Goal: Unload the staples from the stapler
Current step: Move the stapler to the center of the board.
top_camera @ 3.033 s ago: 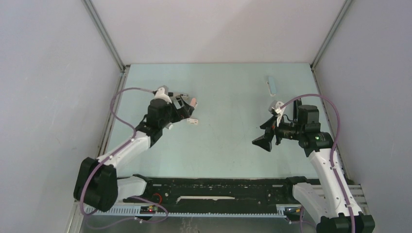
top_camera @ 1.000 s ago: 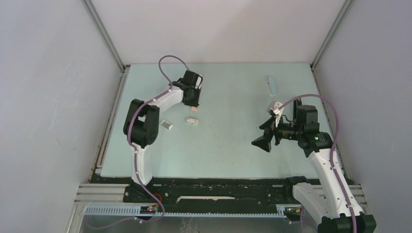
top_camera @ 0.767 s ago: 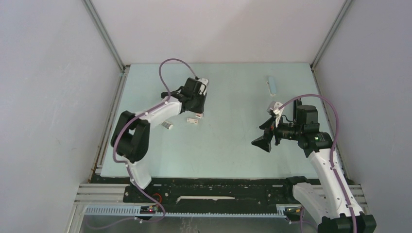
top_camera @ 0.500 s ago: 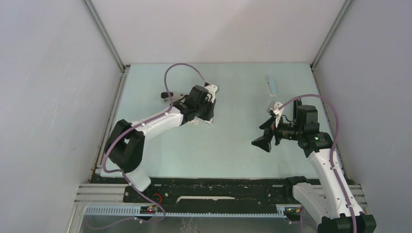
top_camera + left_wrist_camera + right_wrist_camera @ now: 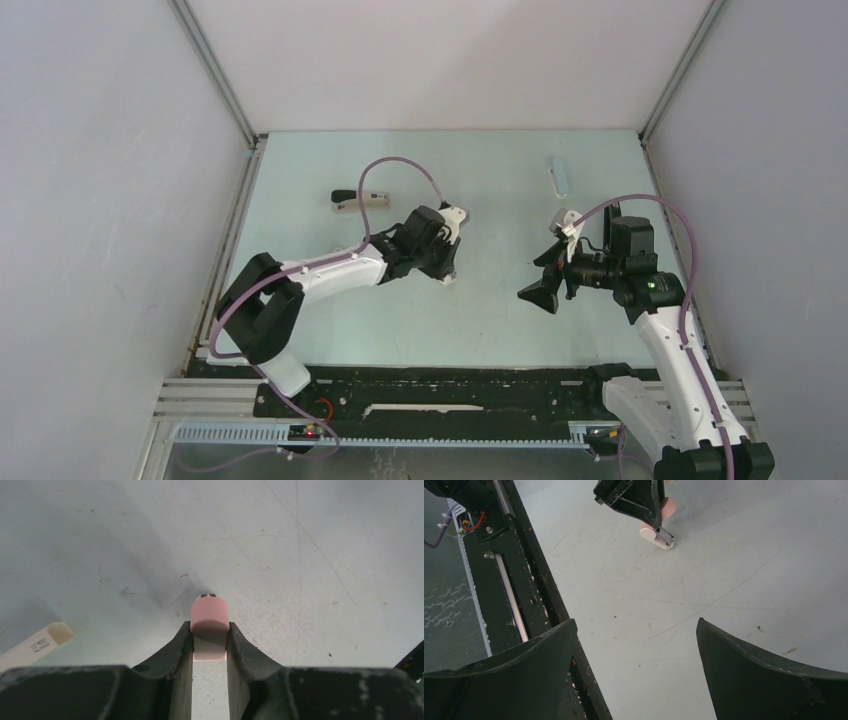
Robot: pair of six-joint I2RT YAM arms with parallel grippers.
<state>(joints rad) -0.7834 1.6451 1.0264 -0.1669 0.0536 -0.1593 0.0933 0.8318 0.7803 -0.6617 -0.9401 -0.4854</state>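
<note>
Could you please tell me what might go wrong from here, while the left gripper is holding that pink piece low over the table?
1. The left gripper pinches the pink piece only between its fingertips, and part of it sticks out past them. If the piece is pressed against the table, it could pivot or slip out.
2. The white labelled block lies close beside that gripper, so a sideways sweep might knock it away.

I see a pink piece (image 5: 209,615), the black left gripper (image 5: 210,628), a cream box (image 5: 37,644) with a printed label, a black-and-silver stapler (image 5: 349,200) and a pale green table (image 5: 500,320).
</note>
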